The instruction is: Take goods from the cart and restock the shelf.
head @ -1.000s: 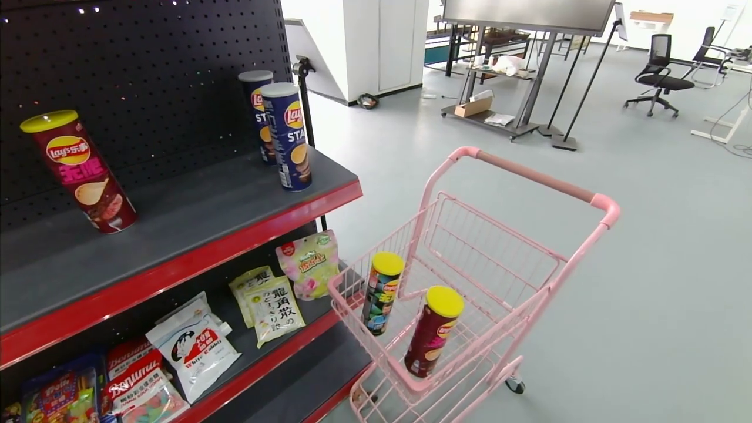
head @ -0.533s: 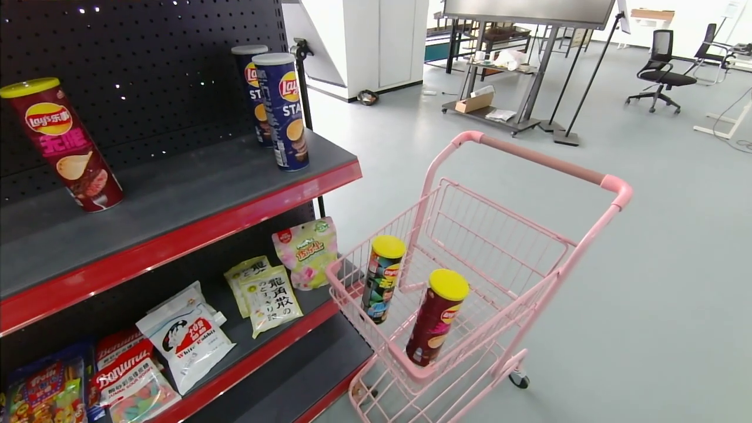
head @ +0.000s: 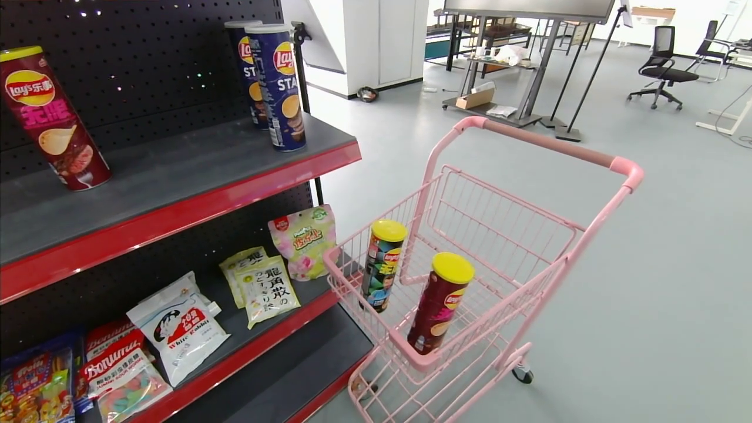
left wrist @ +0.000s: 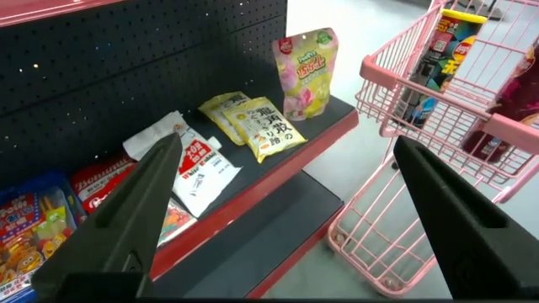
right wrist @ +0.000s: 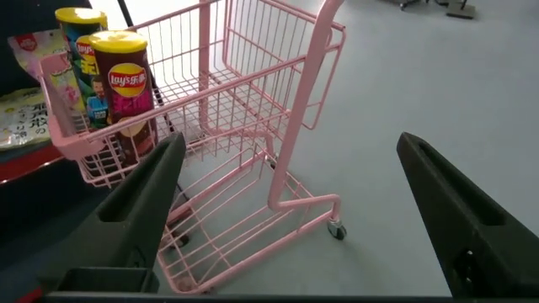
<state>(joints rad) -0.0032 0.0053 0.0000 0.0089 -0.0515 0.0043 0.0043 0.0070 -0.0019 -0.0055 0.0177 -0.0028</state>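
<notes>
Only the camera has shifted; left end effector (left wrist: pixel 286 143) and right end effector (right wrist: pixel 288 139) gape wide; grip the maroon chip canister (head: pixel 437 308) in the cart (head: pixel 546 144) mid-body, lift straight up

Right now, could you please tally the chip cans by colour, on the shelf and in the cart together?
Maroon: 2, shelf maroon can on the upper shelf and cart maroon can in the pink cart.
Blue: 2, front blue can and rear blue can, both on the upper shelf.
Multicoloured: 1, multicoloured can in the pink cart.
Total: 5.
</notes>
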